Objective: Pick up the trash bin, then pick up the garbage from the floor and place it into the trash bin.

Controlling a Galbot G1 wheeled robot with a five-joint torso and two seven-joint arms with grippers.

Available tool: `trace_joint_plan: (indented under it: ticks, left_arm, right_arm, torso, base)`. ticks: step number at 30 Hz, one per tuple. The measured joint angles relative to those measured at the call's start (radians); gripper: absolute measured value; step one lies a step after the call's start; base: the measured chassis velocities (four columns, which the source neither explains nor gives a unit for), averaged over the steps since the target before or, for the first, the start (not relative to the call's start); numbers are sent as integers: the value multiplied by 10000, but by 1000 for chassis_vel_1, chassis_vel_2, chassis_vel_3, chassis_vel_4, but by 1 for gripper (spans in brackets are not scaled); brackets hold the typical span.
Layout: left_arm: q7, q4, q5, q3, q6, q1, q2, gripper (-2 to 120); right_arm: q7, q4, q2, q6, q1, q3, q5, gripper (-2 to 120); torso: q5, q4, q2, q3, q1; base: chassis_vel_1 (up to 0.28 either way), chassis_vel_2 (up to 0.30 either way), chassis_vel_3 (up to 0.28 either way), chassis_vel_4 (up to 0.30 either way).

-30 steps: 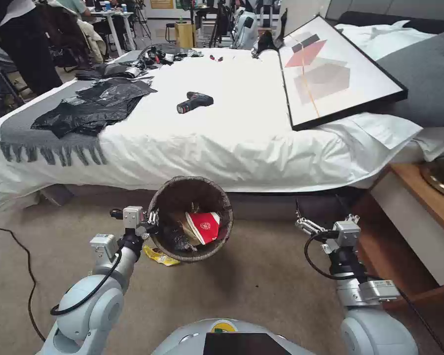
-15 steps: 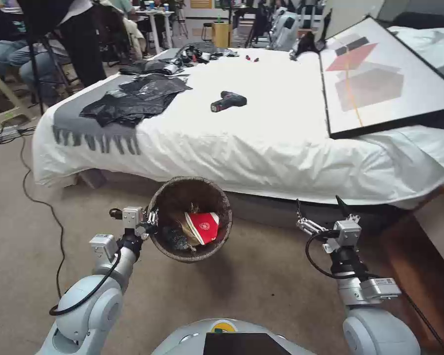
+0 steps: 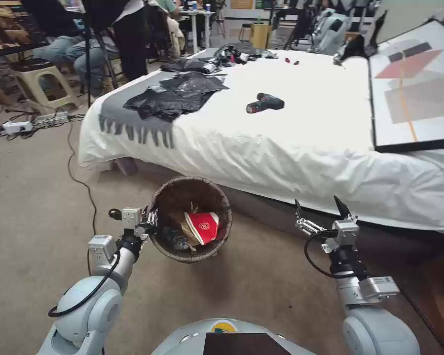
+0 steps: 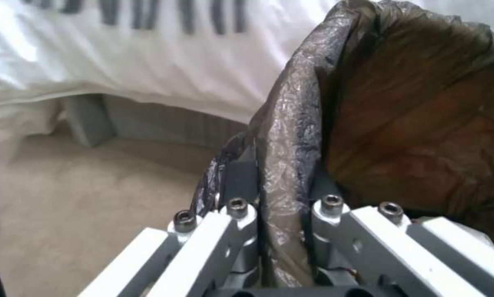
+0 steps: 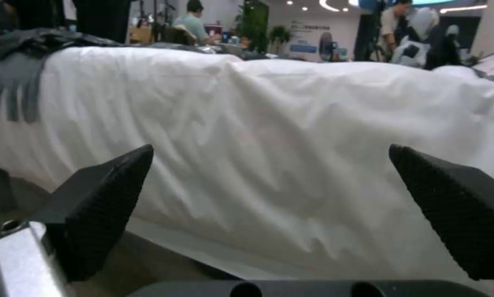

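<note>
Left arm bent and raised in front of the body, left gripper [image 3: 150,220] closed tight on a rim and held up off the ground, right arm bent at the right side, right gripper [image 3: 320,213] held up with its two black fingers [image 5: 101,202] spread wide apart, nothing between them

A beige carpet floor [image 3: 39,197] is seen, with a black cable [image 3: 76,162] and a power strip [image 3: 15,127] lying on it. A bed [image 3: 301,148] stands on it, covered in white. On the bed are laid a grey throw [image 3: 116,116], black bags [image 3: 175,93], a drill [image 3: 264,103] and a framed picture [image 3: 414,93].
</note>
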Motion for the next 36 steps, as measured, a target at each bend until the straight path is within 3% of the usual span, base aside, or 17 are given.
trace_joint_plan:
  ticks: [36]
  left_arm:
    - [-89,42,-1,-10,-25,-33,-16,7]
  right_arm:
    - [175,-1,-115,-103,123,-201,18,100]
  torso:
    - [0,0,0,0,0]
  base:
    - [82,85,83,87]
